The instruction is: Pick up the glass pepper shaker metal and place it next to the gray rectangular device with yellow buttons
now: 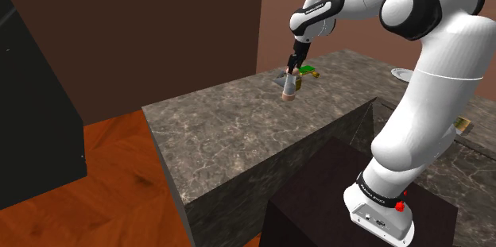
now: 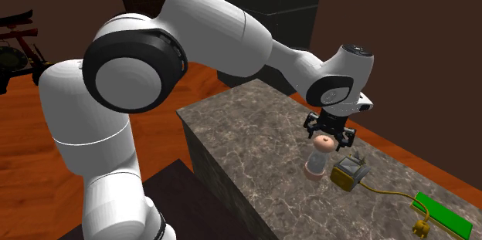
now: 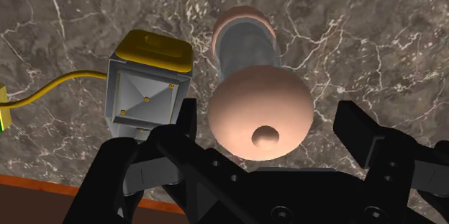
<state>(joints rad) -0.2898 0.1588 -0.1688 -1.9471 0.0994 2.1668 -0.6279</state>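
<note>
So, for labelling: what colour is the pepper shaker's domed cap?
Pale pinkish tan; the pepper shaker's cap shows best in the wrist view.

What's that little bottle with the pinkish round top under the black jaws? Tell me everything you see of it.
The pepper shaker has a rounded pinkish cap with a small knob, a clear greyish glass-looking body and a pinkish base. It stands upright on the dark marbled counter, just apart from a grey box with a yellow top. The black jaws stand open either side of its cap, not clasping it.

Perhaps marble counter (image 1: 238, 134), wooden floor (image 1: 119, 166), brown walls (image 1: 159, 31).
</note>
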